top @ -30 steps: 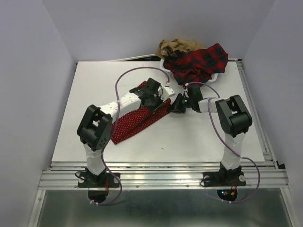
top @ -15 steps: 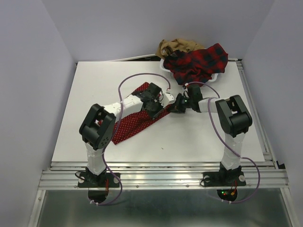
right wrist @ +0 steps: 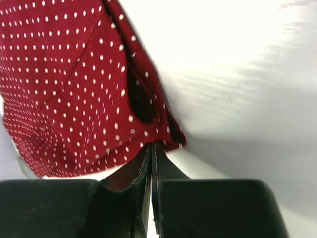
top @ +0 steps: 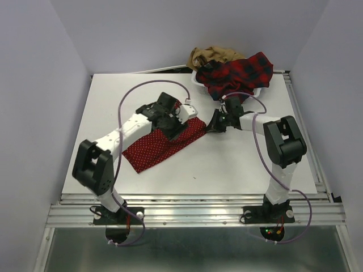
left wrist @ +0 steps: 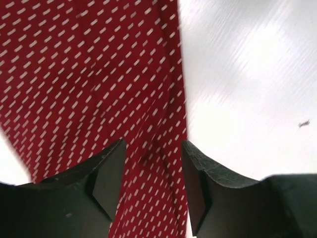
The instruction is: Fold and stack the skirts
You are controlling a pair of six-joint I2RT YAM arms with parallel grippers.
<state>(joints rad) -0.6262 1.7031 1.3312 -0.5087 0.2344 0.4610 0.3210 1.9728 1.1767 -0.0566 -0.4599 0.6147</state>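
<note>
Three skirts are in view, along with one basket and two arms. The red dotted skirt point(top: 153, 150) is the only one on the worktop point(top: 244, 161). It lies flat as a long slanted strip left of centre, its near end toward the left arm's base and its far end reaching toward the middle. The white mesh basket point(top: 199, 81) sits at the far right corner of the worktop and carries the other two. The plaid skirt point(top: 238, 71) is heaped on top of it in red and black and spills over its rim toward the arms, hiding most of the plastic. The tan-brown skirt point(top: 212, 55) is bunched behind the plaid one at the far edge; whether it lies fully inside the basket cannot be told. The left jaws hang well above the far half of the dotted skirt, pointing down at it. They stand well apart and grip nothing, with the dotted cloth showing in the gap between the two dark pads. The right jaws reach in from the right and meet the skirt at its far right corner. They are pressed together — only a thin line shows between them — and pinch the hem right at that corner, where the cloth puckers into a small dark fold.
</note>
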